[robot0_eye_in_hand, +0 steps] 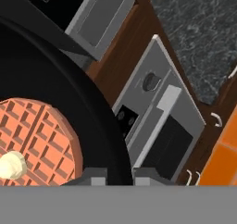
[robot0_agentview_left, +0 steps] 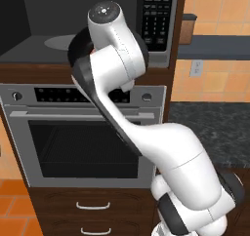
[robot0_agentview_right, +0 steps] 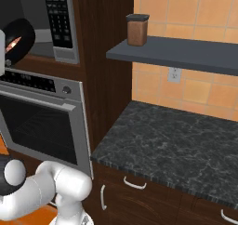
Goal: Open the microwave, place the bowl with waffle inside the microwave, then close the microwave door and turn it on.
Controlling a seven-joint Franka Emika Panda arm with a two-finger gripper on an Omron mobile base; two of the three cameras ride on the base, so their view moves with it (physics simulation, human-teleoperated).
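Before the open microwave, the raised arm's fingers pinch the bowl rim, waffle inside.

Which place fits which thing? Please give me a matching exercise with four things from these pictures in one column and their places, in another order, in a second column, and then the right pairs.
Things:
1. waffle
2. brown jar
3. keypad
4. oven

Places:
A. on the grey wall shelf
B. on the right side of the microwave
C. inside the black bowl
D. below the microwave

Right pairs: 1-C, 2-A, 3-B, 4-D
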